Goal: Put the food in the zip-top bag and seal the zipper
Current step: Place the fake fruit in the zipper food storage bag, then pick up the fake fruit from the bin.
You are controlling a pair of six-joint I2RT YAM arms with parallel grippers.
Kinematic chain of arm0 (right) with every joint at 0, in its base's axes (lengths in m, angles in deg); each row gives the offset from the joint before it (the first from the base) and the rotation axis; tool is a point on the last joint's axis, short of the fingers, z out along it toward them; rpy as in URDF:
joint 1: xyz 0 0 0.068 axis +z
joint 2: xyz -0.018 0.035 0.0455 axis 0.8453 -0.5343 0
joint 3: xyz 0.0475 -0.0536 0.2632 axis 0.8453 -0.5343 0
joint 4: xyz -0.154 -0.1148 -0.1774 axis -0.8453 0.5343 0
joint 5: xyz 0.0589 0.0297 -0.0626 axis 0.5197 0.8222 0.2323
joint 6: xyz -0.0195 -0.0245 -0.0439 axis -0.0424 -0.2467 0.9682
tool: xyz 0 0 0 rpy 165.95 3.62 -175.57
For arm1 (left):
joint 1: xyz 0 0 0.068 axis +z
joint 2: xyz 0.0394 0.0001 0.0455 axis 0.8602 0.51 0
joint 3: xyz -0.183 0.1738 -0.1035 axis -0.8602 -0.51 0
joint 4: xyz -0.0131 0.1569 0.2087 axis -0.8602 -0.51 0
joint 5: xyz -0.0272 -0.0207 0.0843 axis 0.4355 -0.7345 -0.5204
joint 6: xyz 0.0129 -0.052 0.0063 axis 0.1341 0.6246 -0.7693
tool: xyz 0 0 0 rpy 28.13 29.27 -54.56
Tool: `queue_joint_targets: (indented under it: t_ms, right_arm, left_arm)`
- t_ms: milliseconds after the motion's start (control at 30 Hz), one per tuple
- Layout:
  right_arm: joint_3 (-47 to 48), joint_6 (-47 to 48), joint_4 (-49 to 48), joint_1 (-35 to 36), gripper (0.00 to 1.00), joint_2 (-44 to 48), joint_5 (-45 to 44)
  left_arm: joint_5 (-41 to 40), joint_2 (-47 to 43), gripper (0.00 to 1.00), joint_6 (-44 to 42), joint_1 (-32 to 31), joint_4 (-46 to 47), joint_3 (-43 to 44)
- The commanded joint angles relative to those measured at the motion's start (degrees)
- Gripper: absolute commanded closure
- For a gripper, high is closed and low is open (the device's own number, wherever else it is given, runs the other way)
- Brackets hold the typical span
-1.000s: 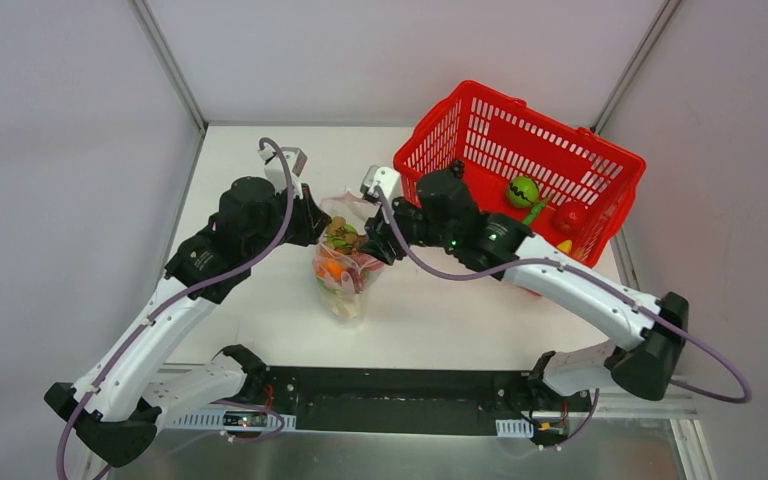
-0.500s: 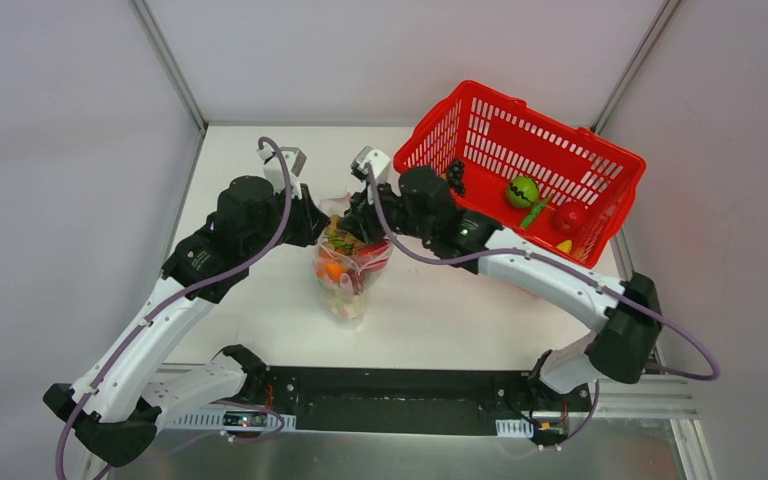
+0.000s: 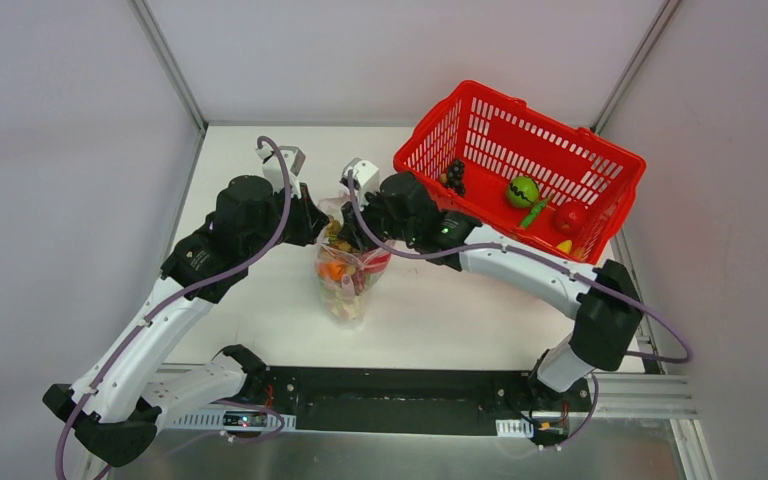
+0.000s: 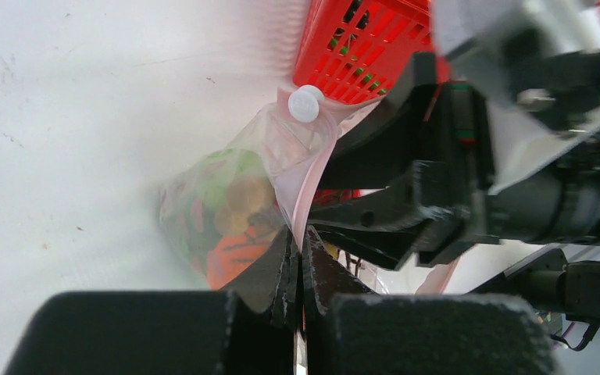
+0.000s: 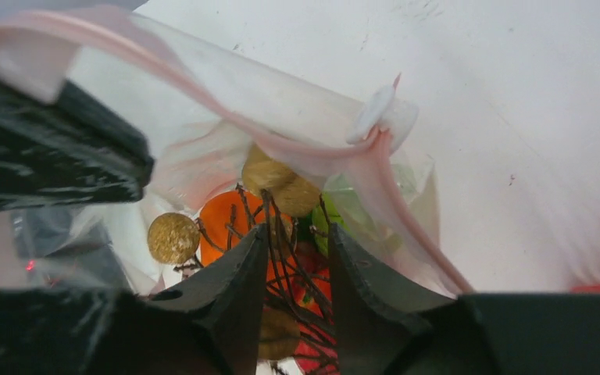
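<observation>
The clear zip-top bag (image 3: 348, 280) stands on the table, holding orange, green and red food. My left gripper (image 3: 312, 222) is shut on the bag's mouth edge; in the left wrist view its jaws (image 4: 298, 234) pinch the pink zipper (image 4: 305, 195) below the white slider (image 4: 305, 103). My right gripper (image 3: 345, 232) is over the open mouth. In the right wrist view it (image 5: 297, 230) is partly open around a brown-stemmed bunch of golden round fruits (image 5: 281, 183), above the food inside. The zipper (image 5: 203, 109) arcs open above it.
The red mesh basket (image 3: 480, 110) stands tilted at the back right. It holds dark grapes (image 3: 454, 175), a green fruit (image 3: 523, 190), a red fruit (image 3: 570, 216) and a yellow piece (image 3: 565, 245). Grey walls enclose the table.
My right arm has moved a little left and down at the bag's mouth, uncovering more of the grapes in the basket. The left gripper and the bag have stayed put.
</observation>
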Motion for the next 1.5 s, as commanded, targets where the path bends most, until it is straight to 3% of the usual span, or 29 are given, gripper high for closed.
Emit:
queue_joint_targets:
  t_ms: [0, 133, 267, 433, 567, 633, 833, 967, 1167, 1467]
  right_arm:
    - [2.49, 2.08, -0.53, 0.00, 0.60, 7.94, -1.01]
    - [0.74, 3.03, -1.63, -0.10, 0.52, 13.25, -1.78]
    - [-1.47, 3.69, -2.88, -0.20, 0.51, 17.41, -4.05]
    - [-5.82, 4.61, -8.49, -1.36, 0.46, 23.47, -14.80]
    - [-4.67, 2.29, -8.76, -6.99, 0.40, 23.27, -24.97]
    - [-2.70, -1.65, -5.40, -12.57, 0.36, 21.89, -25.29]
    - [3.56, -12.79, 6.48, -31.06, 0.25, 13.68, -13.56]
    - [8.50, -14.31, 13.94, -39.27, 0.21, 4.72, -2.11]
    - [13.80, -18.39, 17.62, -42.96, 0.18, -9.55, 3.27]
    - [24.81, -21.04, 20.08, -41.75, 0.15, -26.37, -1.83]
  left_arm:
    - [-1.35, -1.11, 1.00, -1.06, 0.02, 2.62, 2.34]
    - [-1.34, -1.03, 1.00, -0.89, 0.02, 3.30, 2.12]
    - [-0.94, -1.00, 1.00, -0.65, 0.00, 3.90, 1.71]
    - [0.42, -0.73, 1.00, -0.21, 0.02, 4.94, 0.95]
    - [2.06, -0.11, 1.00, -0.05, 0.01, 5.08, 1.15]
    - [2.31, -0.14, 1.00, 0.11, -0.02, 5.15, 0.98]
    - [2.23, -0.54, 1.00, 0.33, 0.04, 5.31, 0.43]
    - [2.53, -0.72, 1.00, 0.36, 0.00, 5.34, 0.15]
    - [3.20, -1.01, 1.00, 0.54, 0.00, 5.09, -0.22]
    - [2.80, -1.64, 1.00, 0.56, 0.00, 5.48, -1.34]
